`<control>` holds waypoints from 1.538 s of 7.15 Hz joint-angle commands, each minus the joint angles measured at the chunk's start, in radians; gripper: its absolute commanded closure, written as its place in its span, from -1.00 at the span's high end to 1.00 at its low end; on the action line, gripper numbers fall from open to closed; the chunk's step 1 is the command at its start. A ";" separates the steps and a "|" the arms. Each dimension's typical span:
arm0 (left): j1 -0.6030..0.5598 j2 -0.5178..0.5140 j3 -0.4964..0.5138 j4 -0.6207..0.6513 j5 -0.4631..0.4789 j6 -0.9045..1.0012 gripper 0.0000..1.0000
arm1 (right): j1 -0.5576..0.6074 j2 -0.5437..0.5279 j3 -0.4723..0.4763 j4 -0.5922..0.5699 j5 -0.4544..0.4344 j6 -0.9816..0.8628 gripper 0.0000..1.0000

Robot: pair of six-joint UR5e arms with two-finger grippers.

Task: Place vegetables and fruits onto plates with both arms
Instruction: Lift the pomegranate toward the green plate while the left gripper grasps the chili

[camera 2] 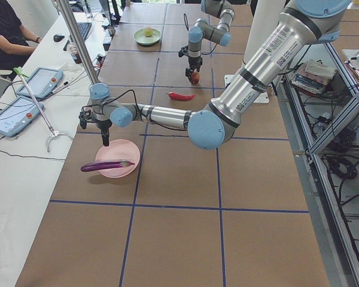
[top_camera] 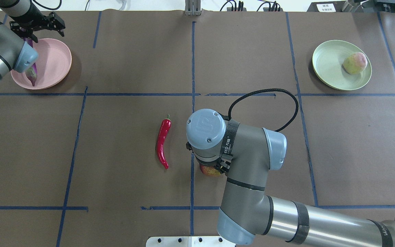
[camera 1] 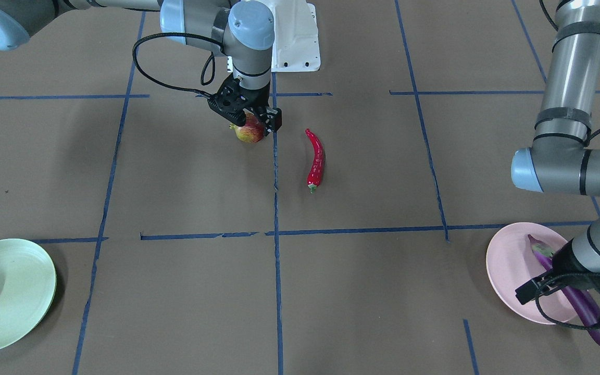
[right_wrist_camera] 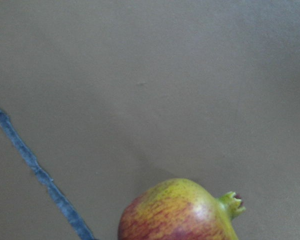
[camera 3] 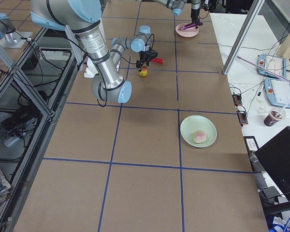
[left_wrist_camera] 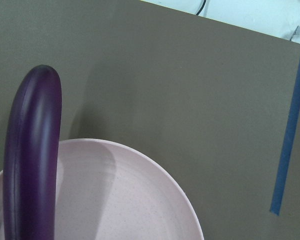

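The right arm [top_camera: 249,161] bulks up closest to me, bent over the middle of the table [camera 1: 175,302]. The left arm [camera 1: 565,104] reaches out to the far corner on its own side. The pink plate [top_camera: 55,58] lies under the left gripper [camera 1: 565,304]. The green plate [top_camera: 327,65] is well away from the right gripper [camera 1: 248,113], out toward the far corner on that arm's side, with the pale green fruit [top_camera: 354,62] on it. The eggplant [camera 2: 102,167] lies across the pink plate with one end hanging past the rim. The left jaws are spread wide just above it and hold nothing. The chili [camera 1: 316,161] lies near the right gripper, on the side toward the left arm. Its long axis runs away from the robot, with the green stem at the far end. The red and yellow-green fruit [camera 1: 250,133] sits on the table straight under the right gripper, its crown pointing sideways. It is round, so it has no real long axis. The right jaws stand open, wider than the fruit. I judge they are poised around its top, though I can't tell whether the pads touch it. The right arm is far nearer to it.
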 commanded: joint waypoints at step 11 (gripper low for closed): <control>0.579 0.054 -0.498 0.031 0.156 -0.134 0.87 | 0.493 -0.108 0.012 -0.038 0.145 -0.678 -1.00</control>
